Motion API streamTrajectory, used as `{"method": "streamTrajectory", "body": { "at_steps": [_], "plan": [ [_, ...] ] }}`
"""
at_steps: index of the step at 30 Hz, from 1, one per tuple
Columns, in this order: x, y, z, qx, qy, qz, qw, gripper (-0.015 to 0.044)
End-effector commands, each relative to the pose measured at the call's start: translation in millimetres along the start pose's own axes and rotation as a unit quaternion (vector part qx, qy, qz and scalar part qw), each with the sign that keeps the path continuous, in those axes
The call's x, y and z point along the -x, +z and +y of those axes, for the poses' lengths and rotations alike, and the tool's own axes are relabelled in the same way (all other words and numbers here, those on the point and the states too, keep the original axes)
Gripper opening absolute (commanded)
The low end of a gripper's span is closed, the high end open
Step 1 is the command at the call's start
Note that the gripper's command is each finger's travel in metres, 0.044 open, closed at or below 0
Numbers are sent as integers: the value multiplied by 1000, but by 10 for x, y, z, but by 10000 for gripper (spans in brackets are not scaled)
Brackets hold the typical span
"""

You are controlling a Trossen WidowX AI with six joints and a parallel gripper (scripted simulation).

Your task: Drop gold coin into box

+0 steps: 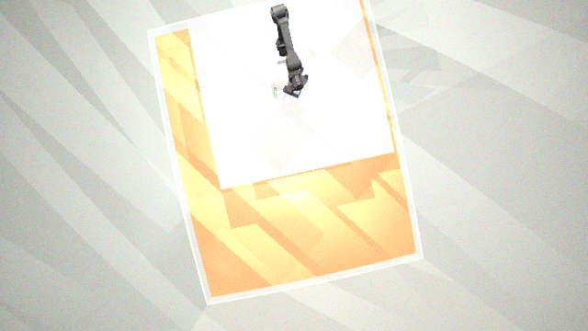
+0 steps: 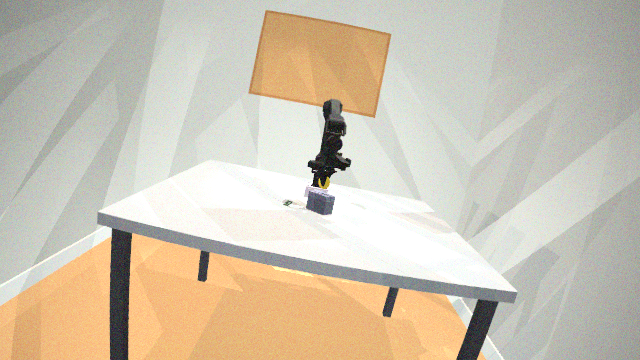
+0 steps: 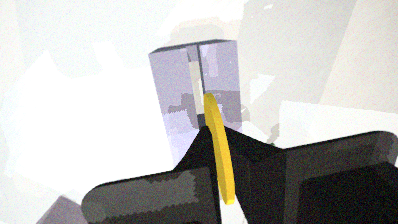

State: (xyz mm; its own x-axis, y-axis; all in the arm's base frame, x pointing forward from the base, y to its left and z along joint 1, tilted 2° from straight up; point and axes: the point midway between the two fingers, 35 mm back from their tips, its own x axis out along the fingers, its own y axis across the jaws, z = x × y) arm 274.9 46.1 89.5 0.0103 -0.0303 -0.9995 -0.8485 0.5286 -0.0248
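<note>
One relation decides the drop: the edge of the gold coin (image 3: 219,145) against the line of the slot (image 3: 197,75) in the grey box (image 3: 200,95). In the wrist view the coin stands edge-on, clamped between the two dark fingers, and its upper rim pokes out ahead of them, over the near end of the lid. The slot runs straight away from the fingers, showing as a pale strip with a dark line beside it. The coin's edge leans a little to the left of that line toward its far tip, so I judge the two nearly but not quite parallel. Whether the rim has entered the slot cannot be told.

From the exterior view the coin (image 2: 324,183) hangs just above the box (image 2: 320,202), with the arm (image 2: 332,135) reaching down over it. The green holder (image 2: 288,202) sits vacant just beside the box on the counter (image 2: 225,220). A small twist and a short descent seem to be what remains before release.
</note>
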Motion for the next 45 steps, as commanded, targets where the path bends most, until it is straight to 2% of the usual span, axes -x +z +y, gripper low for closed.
{"method": "streamTrajectory", "body": {
  "at_steps": [1,45],
  "plan": [
    [0,19,14,-4,-1,-1,1000,0],
    [-169,18,12,-1,0,0,1000,0]
  ]
}}
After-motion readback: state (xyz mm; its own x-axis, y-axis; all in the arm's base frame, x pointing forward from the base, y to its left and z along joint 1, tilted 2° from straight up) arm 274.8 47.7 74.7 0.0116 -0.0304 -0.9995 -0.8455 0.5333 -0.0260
